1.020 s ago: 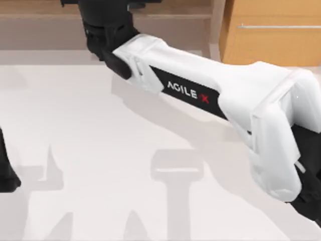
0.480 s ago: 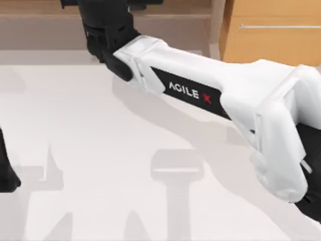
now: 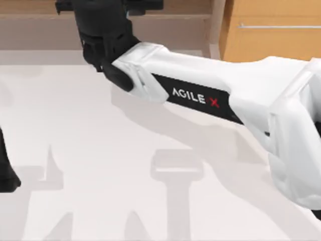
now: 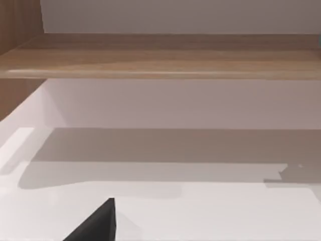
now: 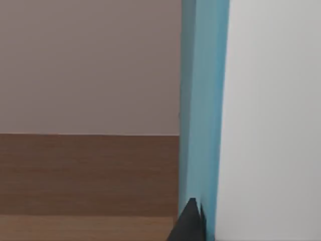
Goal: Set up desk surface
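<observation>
R gripper (image 3: 108, 10) up at 11 o'clock over shelf (image 3: 45, 22), fingers can't tell. L arm (image 3: 6, 170) parked at 9. Desk surface (image 3: 100, 150) fills centre: rigid, fixed, smooth, no grab spot

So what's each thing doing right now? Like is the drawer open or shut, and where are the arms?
drawer: looks shut, silver handle facing out.
shelf board: level, nothing resting on the part seen.
desk surface: flat, bare but for shadows.
right arm: stretched across the desk toward the shelf.
blue-edged panel: upright, close to the right gripper's fingertip.
left arm: parked at the desk's left edge.
</observation>
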Robot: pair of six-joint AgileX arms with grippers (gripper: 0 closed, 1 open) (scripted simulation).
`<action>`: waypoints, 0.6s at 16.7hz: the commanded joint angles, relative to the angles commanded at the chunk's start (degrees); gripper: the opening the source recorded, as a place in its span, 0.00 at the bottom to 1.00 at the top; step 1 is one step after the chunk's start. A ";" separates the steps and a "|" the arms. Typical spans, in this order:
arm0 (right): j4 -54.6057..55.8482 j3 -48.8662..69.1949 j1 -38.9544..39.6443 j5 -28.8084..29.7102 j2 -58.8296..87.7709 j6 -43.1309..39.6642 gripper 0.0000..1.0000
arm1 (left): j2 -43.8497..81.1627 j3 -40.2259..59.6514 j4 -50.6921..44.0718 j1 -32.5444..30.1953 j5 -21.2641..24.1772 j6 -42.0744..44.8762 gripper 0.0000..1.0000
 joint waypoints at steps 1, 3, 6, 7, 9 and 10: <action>0.00 0.00 0.00 0.00 0.00 0.00 0.00 | 0.00 0.00 0.00 0.00 0.00 0.00 1.00; -0.17 0.21 -0.35 -0.15 0.30 0.10 0.00 | 0.00 0.00 0.00 0.00 0.00 0.00 1.00; 0.44 -0.89 -0.05 -0.48 -0.67 0.06 0.00 | 0.00 0.00 0.00 0.00 0.00 0.00 1.00; 1.13 -2.31 0.32 -0.90 -1.72 0.03 0.00 | 0.00 0.00 0.00 0.00 0.00 0.00 1.00; 3.17 -6.87 1.39 -2.25 -4.66 0.05 0.00 | 0.00 0.00 0.00 0.00 0.00 0.00 1.00; 4.40 -9.73 1.99 -3.10 -6.37 0.10 0.00 | 0.00 0.00 0.00 0.00 0.00 0.00 1.00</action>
